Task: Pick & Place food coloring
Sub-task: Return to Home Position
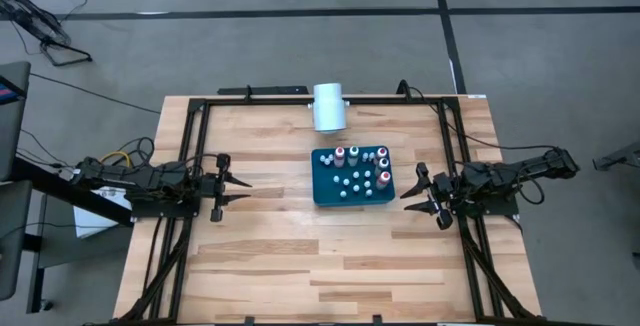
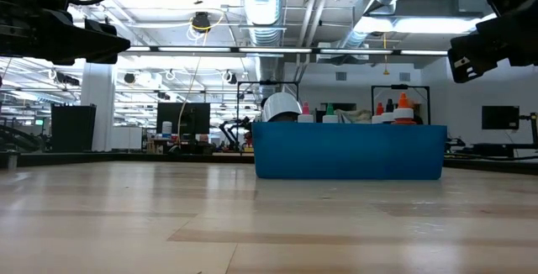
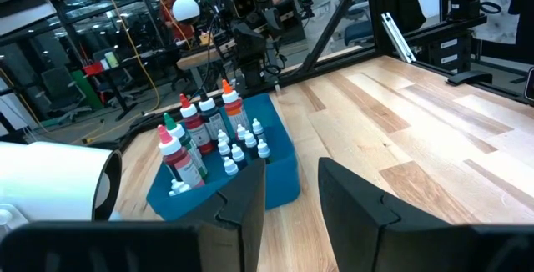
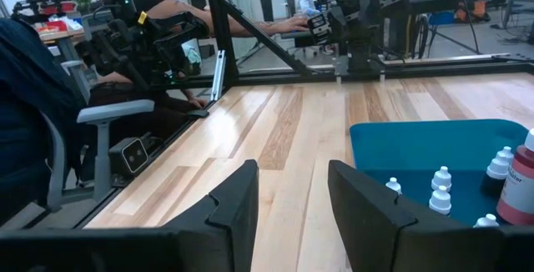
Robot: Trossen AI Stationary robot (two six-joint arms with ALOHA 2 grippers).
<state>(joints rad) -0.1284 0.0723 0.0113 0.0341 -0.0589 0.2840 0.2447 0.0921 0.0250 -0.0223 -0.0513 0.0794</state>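
The food coloring bottles (image 1: pixel 360 169) stand upright in a dark teal tray (image 1: pixel 325 188) right of the table's middle. Small white-capped ones sit among a few taller red, green and dark ones, as the left wrist view (image 3: pixel 238 143) and right wrist view (image 4: pixel 440 190) show. In the low view only their caps (image 2: pixel 395 108) rise above the tray wall. My left gripper (image 1: pixel 243 188) hovers open over the table left of the tray, pointing at it. My right gripper (image 1: pixel 410 194) hovers open just right of the tray. Neither touches anything.
A large white cylinder (image 1: pixel 329 106) lies on its side at the far edge behind the tray, also in the left wrist view (image 3: pixel 50 180). A black frame (image 1: pixel 190 156) rims the table. The wood in front of the tray (image 1: pixel 330 266) is bare. A person (image 4: pixel 158 5) sits beyond the table.
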